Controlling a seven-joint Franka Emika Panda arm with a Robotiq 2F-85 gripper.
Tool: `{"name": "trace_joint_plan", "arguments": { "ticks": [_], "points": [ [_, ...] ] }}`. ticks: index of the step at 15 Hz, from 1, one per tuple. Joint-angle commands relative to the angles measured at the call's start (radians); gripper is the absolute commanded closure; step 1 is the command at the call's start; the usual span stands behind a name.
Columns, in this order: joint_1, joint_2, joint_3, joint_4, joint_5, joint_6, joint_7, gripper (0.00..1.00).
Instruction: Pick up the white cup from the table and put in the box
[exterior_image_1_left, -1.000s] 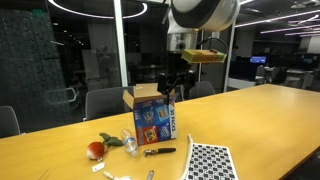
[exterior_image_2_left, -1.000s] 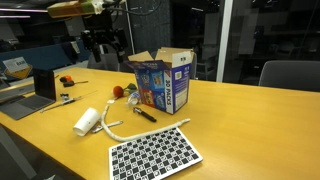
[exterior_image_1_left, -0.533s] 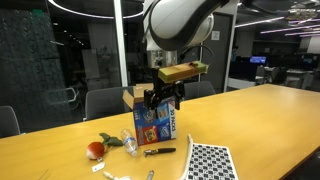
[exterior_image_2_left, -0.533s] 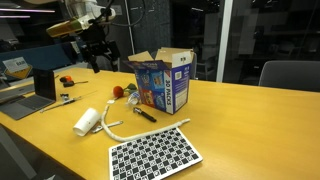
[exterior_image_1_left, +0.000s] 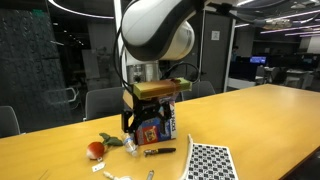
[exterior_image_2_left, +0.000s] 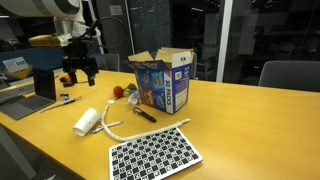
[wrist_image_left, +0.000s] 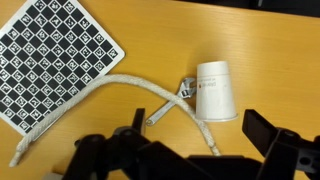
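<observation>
The white cup (wrist_image_left: 212, 90) lies on its side on the light-wood table (wrist_image_left: 270, 60), beside a white cord (wrist_image_left: 150, 92). It also shows in an exterior view (exterior_image_2_left: 87, 121), near the table's front edge. My gripper (wrist_image_left: 197, 140) is open and empty. It hangs above the table with the cup just ahead of its two fingers, not touching it. The gripper shows in both exterior views (exterior_image_2_left: 78, 76) (exterior_image_1_left: 140, 120). The blue box (exterior_image_2_left: 163, 82) stands upright with its flaps open, well away from the cup. In an exterior view the arm partly hides the box (exterior_image_1_left: 160, 118).
A checkerboard sheet (exterior_image_2_left: 155, 153) (wrist_image_left: 55, 60) lies near the cord. A red fruit (exterior_image_1_left: 96, 150) with a green leaf, a small translucent bottle (exterior_image_1_left: 127, 140) and a black pen (exterior_image_2_left: 145, 114) lie by the box. A laptop (exterior_image_2_left: 40, 85) sits behind the gripper. Chairs line the far side.
The arm has swung sideways and come down. The gripper now hangs lower, over the stretch of table with the cup and cord. Nothing on the table has moved.
</observation>
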Motion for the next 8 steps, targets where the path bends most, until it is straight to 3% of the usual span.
{"name": "trace_joint_plan", "arguments": {
  "ticks": [1,8],
  "points": [
    [0.024,0.086,-0.014,0.049,-0.033,-0.022,0.019,0.00],
    [0.041,0.268,-0.102,0.168,-0.187,0.019,0.060,0.00]
  ]
}}
